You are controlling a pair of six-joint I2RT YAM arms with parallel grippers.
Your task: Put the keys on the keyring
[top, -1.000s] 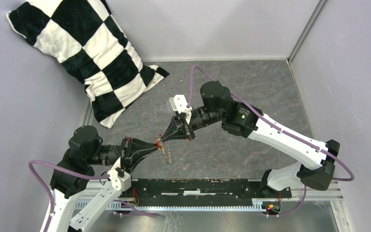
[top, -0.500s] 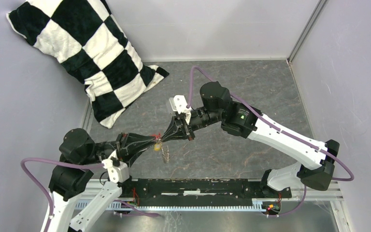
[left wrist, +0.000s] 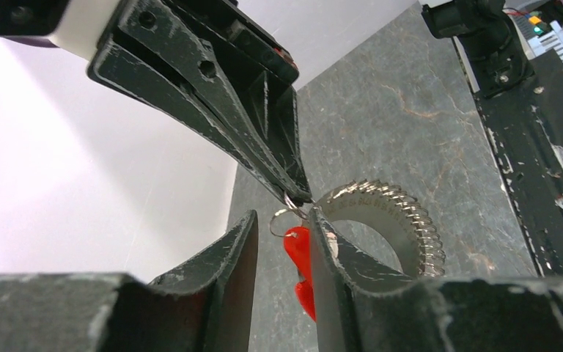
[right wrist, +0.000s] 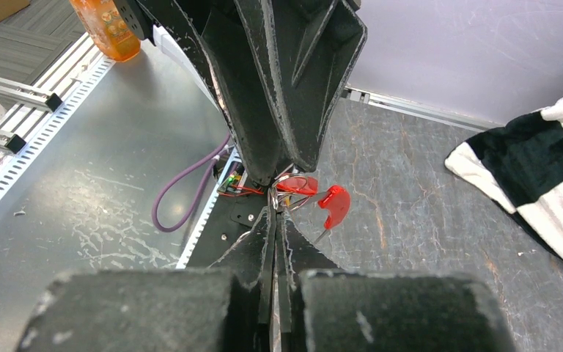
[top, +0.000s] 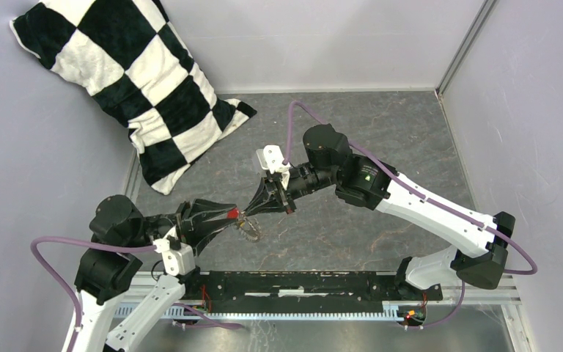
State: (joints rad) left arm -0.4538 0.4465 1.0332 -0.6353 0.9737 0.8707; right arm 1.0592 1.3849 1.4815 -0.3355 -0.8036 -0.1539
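Note:
My right gripper point(top: 248, 213) is shut at mid-table, its tips pinching the keyring point(top: 251, 229), which hangs below them. In the left wrist view the keyring point(left wrist: 392, 216) is a grey coiled ring, with a thin wire loop point(left wrist: 282, 220) beside it carrying a red key point(left wrist: 298, 253). My left gripper point(left wrist: 284, 220) is open, and the red key hangs in the gap close to its right finger point(left wrist: 330, 257). In the right wrist view the right gripper point(right wrist: 275, 209) is closed on the wire, with the red key point(right wrist: 332, 202) just beyond it.
A black-and-white checkered pillow point(top: 132, 81) leans in the far left corner. A black rail point(top: 300, 282) runs along the near edge between the arm bases. Pale walls close in the dark stone-patterned table point(top: 381, 132). An orange bottle point(right wrist: 106, 26) stands beyond the metal ledge.
My left gripper has opened and risen slightly, letting go of the red key. The right gripper has stayed shut in place. The keyring has swung slightly.

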